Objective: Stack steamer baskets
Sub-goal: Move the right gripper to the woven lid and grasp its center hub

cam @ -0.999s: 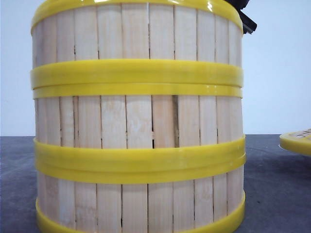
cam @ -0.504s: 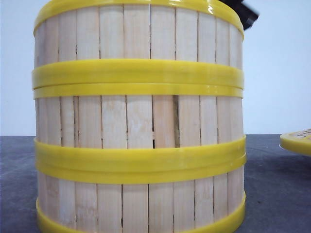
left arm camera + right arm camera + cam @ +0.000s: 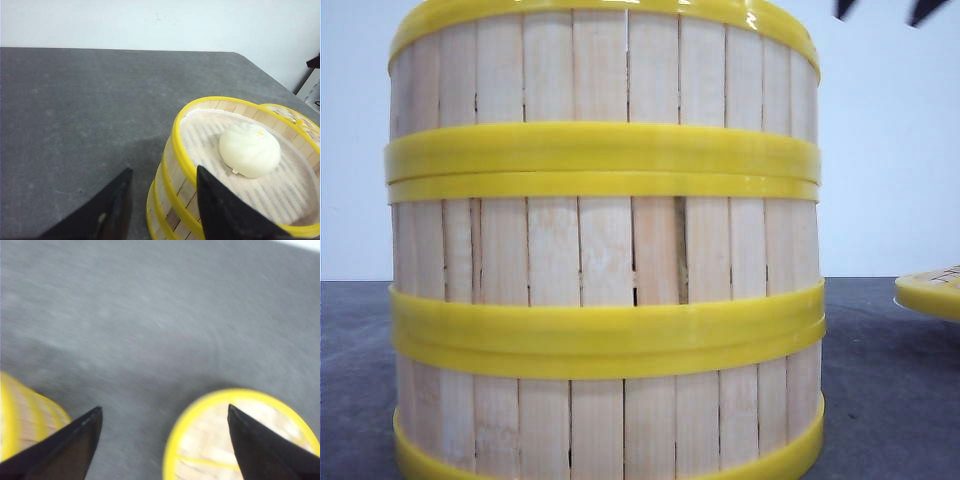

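We see the three steamer baskets (image 3: 605,250) stacked one on another into a single tall column that fills the near middle of the front view, standing on the grey table (image 3: 890,400). The yellow rims meet in two double bands across the pale slats. From the left wrist view the top basket lies open, and a white bun (image 3: 249,149) sits on its pale liner. The left gripper (image 3: 162,192) hangs just beside the near rim of that top basket, its dark fingers spread moderately wide with nothing between them. The right gripper (image 3: 162,415) shows two dark fingertips set far apart, holding nothing; the view is blurred. Below it, on the table, lies the flat yellow-rimmed lid (image 3: 240,440), and the edge of the stack appears to one side. In the front view the lid (image 3: 930,290) rests to the right of the stack, well apart from it, and two dark fingertips show at the upper right.
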`<state>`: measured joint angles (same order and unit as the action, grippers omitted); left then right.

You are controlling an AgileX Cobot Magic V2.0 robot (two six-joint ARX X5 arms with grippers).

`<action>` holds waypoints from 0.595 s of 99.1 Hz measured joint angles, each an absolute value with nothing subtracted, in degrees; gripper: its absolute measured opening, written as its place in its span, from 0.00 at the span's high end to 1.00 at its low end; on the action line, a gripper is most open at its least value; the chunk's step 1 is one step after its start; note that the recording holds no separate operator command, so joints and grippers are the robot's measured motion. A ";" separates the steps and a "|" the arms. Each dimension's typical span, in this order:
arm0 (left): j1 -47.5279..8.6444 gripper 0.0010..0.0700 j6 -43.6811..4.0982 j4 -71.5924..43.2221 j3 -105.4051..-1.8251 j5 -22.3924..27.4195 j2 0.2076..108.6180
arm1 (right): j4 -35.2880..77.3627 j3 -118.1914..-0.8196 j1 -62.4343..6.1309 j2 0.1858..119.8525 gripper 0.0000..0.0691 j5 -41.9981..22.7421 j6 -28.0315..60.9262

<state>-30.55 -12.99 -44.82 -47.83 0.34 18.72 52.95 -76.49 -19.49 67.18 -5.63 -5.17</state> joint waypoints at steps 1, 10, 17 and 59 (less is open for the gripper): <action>-30.55 0.68 -12.95 -44.80 -47.83 0.34 18.72 | 53.06 -76.49 -19.00 67.24 0.29 -5.63 -5.17; -30.55 0.68 -12.84 -44.80 -47.83 0.34 18.72 | 53.10 -76.14 -14.81 68.23 0.29 -4.71 -5.17; -30.55 0.68 -12.84 -44.82 -47.83 0.34 18.72 | 52.86 -74.74 -11.66 68.77 0.29 -2.98 -5.17; -30.55 0.68 -12.62 -44.80 -47.83 0.34 18.72 | 49.60 -61.49 0.23 72.75 0.33 2.98 -5.21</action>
<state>-30.55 -12.62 -44.80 -47.83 0.34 18.72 49.60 -61.49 0.23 72.75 2.98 -5.21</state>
